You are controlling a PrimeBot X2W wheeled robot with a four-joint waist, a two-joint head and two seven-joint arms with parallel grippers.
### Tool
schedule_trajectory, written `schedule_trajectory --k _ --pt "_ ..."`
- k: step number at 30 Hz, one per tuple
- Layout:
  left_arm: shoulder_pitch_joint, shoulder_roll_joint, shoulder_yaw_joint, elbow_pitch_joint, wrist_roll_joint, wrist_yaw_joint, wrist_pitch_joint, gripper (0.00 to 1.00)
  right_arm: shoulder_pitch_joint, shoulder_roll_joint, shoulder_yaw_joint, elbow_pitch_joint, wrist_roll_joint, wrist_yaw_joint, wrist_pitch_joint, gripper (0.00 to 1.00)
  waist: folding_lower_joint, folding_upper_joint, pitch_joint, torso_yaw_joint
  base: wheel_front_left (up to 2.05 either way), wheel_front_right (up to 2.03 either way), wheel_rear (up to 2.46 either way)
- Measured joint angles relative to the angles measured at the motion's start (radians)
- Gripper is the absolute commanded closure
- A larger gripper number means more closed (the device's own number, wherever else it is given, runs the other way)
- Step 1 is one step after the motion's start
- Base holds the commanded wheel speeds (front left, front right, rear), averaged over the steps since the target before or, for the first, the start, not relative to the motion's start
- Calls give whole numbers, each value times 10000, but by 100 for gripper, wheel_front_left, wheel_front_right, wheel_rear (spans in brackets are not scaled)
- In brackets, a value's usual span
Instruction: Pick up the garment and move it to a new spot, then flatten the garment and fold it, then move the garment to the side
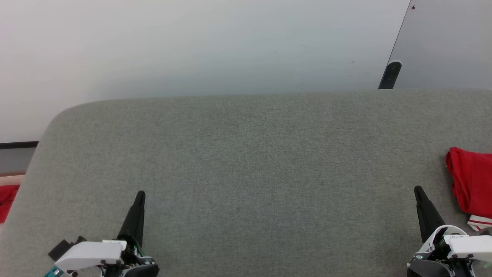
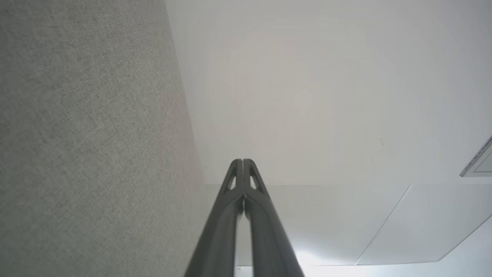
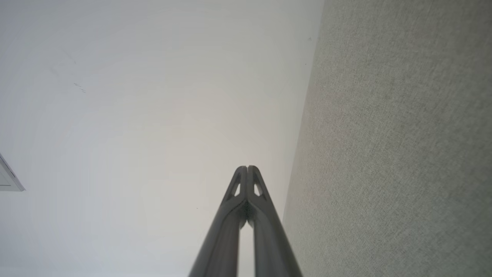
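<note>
A broad grey woven-fabric surface with a rounded far-left corner spread across the lower head view. Beyond its far edge lay a plain, evenly lit, pale white expanse; whether it was wall or floor could not be told. At the upper right stood a slanted smooth grey panel with a short black rounded piece at its lower edge. A thin dark strip ran at the far left. In the left wrist view, thin seams crossed white panelling.

The left gripper and right gripper hover above the table, fingers pressed together.
</note>
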Motion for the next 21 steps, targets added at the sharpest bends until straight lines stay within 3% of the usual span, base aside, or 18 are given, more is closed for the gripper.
schedule_trajectory --k 21 --pt "-1 0 0 0 0 0 0 100 -1 0 0 0 0 0 0 100 -1 0 0 0 0 0 0"
